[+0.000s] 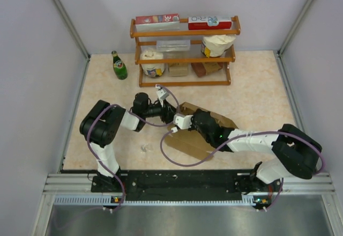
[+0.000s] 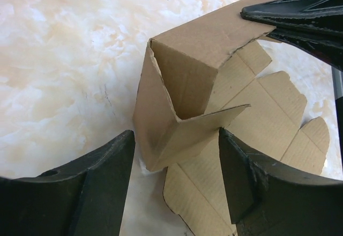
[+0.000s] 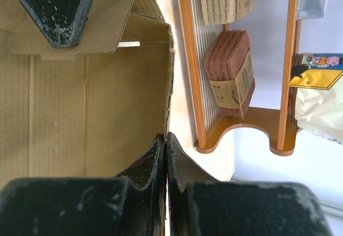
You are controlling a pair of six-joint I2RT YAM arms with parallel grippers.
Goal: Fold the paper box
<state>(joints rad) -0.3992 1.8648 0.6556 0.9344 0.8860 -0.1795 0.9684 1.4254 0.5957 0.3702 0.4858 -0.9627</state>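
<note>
Kraft-brown paper box (image 2: 214, 32) stands half-folded, walls raised, flaps splayed flat.

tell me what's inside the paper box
Only bare cardboard walls show inside the paper box, nothing loose. The right gripper, pinching one wall, covers part of the interior.

Readable text: "30" on the top shelf's left carton
</note>
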